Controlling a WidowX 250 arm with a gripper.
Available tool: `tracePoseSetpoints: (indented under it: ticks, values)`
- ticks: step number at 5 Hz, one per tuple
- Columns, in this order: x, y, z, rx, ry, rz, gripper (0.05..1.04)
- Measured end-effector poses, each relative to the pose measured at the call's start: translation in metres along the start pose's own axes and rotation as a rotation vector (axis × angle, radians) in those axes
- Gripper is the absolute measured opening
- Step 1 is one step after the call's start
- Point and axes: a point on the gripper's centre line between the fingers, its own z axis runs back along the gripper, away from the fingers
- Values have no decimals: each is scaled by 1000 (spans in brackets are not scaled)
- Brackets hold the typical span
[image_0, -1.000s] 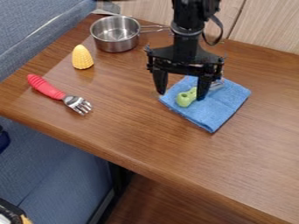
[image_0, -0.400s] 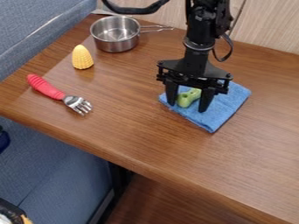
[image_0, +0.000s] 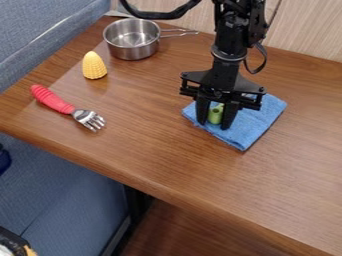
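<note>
Green handle (image_0: 215, 115), partly visible between black jaws

You have one wooden table (image_0: 160, 155) in front of you. On it, you can count one metal saucepan (image_0: 133, 51), one yellow corn cob (image_0: 93, 66), one fork (image_0: 66, 107) with a red handle and one blue cloth (image_0: 252, 122). You also have what looks like one green item (image_0: 214, 115), though it is partly hidden, so you can't be fully sure it's a single piece.
</note>
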Motion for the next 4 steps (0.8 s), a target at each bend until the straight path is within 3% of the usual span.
tracePoseSetpoints:
  ticks: [2, 4]
  values:
    - [-1, 2, 12, -3, -16, 12, 414]
    - [2, 22, 61, -32, -118, 104, 414]
